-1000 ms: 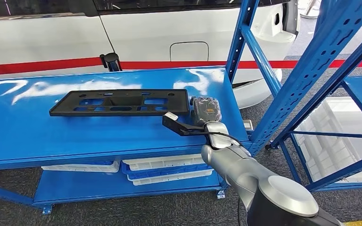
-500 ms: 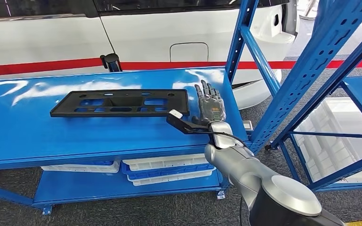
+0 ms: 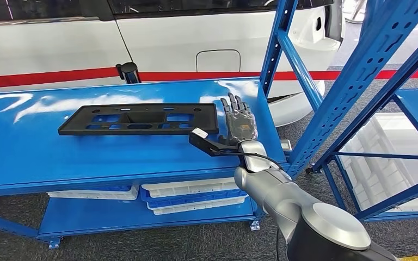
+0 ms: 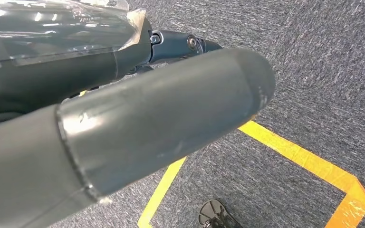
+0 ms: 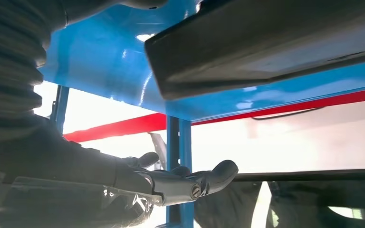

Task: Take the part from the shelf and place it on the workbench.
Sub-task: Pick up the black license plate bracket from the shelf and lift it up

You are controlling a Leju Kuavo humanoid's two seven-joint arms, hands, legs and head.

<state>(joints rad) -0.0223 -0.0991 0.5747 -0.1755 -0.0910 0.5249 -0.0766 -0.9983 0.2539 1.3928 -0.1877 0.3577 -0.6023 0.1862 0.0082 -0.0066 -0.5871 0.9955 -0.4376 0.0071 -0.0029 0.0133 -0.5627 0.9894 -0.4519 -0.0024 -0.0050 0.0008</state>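
Note:
The part (image 3: pixel 139 119) is a long flat black plastic panel with cut-outs. It lies flat on the blue workbench (image 3: pixel 87 155), left of centre. My right hand (image 3: pixel 238 120) hovers above the bench just off the part's right end, fingers stretched out and apart, holding nothing. In the right wrist view the same hand (image 5: pixel 171 183) is spread open, with the part's edge (image 5: pixel 266 42) lying apart from it on the blue top (image 5: pixel 104 61). My left hand (image 4: pixel 147 118) hangs over the grey carpet, fingers straight and nothing in them.
Blue shelf uprights (image 3: pixel 354 81) stand close on the right of the bench. White bins (image 3: pixel 190 190) sit on the bench's lower level, and another white bin (image 3: pixel 381 157) is under the shelf. A white car stands behind. Yellow tape (image 4: pixel 304 159) marks the floor.
My right hand's fingers were curled beside the part's right end; they have now stretched out and spread. The part lies where it was.

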